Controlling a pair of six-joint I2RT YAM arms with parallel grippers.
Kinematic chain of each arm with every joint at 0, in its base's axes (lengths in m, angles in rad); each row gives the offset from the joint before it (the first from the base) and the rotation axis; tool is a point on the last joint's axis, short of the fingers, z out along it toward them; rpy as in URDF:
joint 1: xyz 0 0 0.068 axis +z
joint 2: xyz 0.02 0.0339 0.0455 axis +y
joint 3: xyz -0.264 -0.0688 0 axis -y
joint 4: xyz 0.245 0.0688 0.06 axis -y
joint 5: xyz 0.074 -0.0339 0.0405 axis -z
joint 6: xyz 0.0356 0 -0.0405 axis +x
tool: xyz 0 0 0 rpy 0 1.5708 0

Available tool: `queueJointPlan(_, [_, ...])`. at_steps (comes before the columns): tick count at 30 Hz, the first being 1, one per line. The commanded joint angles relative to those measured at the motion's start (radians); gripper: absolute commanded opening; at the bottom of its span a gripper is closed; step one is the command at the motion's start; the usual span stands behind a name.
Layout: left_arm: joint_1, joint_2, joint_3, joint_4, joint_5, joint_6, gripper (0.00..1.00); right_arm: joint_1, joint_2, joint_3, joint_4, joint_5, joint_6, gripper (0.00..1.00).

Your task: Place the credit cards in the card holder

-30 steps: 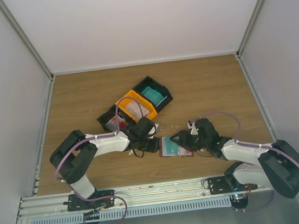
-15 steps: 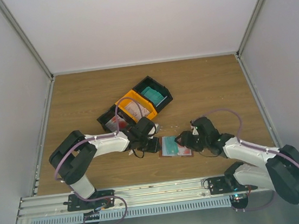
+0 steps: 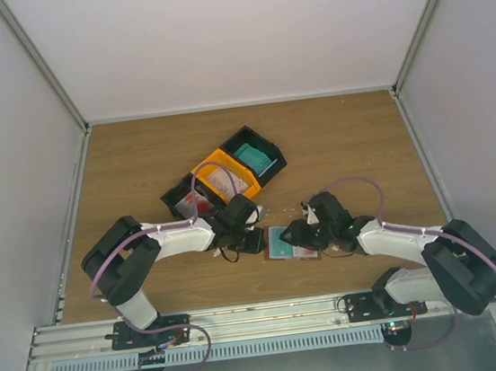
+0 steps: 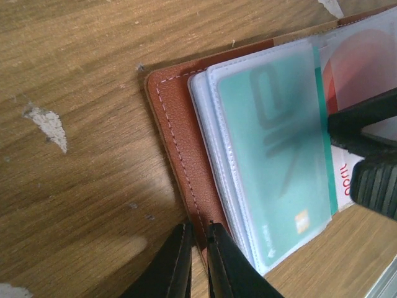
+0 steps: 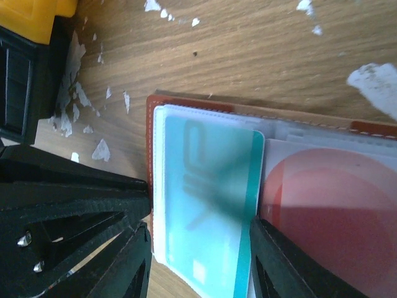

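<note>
The reddish-brown card holder (image 3: pixel 286 245) (image 4: pixel 177 124) (image 5: pixel 150 124) lies open on the table between both arms. A teal-green credit card (image 4: pixel 273 143) (image 5: pixel 205 186) sits in its clear sleeve, with a green strip sticking out. A white card with a red round mark (image 5: pixel 335 211) (image 4: pixel 366 56) lies in the other half. My left gripper (image 3: pixel 259 241) (image 4: pixel 198 245) is shut on the holder's leather edge. My right gripper (image 3: pixel 295 236) (image 5: pixel 200 223) is open and straddles the teal card, one of its fingers (image 4: pixel 375 186) against the card's exposed edge.
Three joined bins stand behind the left arm: a black bin with teal cards (image 3: pixel 253 156), an orange bin (image 3: pixel 222 180) and another black bin (image 3: pixel 182 198). Small white scraps (image 5: pixel 372 81) (image 4: pixel 49 124) dot the wood. The orange bin's corner (image 5: pixel 31 15) shows close by.
The right arm has turned its gripper a little over the holder. The left arm and the holder have stayed put.
</note>
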Motion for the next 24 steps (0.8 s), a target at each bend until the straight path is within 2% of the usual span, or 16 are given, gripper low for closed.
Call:
queueJointPlan(1, [-0.006,0.012,-0.009,0.014,0.015,-0.006,0.12,0.017,0.024,0.007,0.038,-0.051,-0.014,0.44])
queueJointPlan(5, [-0.006,0.015,-0.005,0.016,0.017,-0.004,0.12,0.019,0.022,0.008,0.044,-0.080,-0.019,0.44])
queueJointPlan(9, [-0.006,0.007,-0.002,0.008,0.007,-0.003,0.12,0.018,-0.021,0.034,-0.059,0.016,-0.045,0.45])
queueJointPlan(17, [-0.006,-0.017,0.003,-0.003,-0.003,0.001,0.14,0.018,-0.246,0.061,-0.341,0.313,-0.010,0.48])
queueJointPlan(20, [-0.006,-0.018,0.003,-0.003,-0.002,0.003,0.14,0.017,-0.306,0.063,-0.510,0.488,0.078,0.49])
queueJointPlan(24, [-0.006,-0.020,0.002,-0.003,-0.001,0.003,0.16,0.017,-0.373,0.050,-0.646,0.592,0.172,0.47])
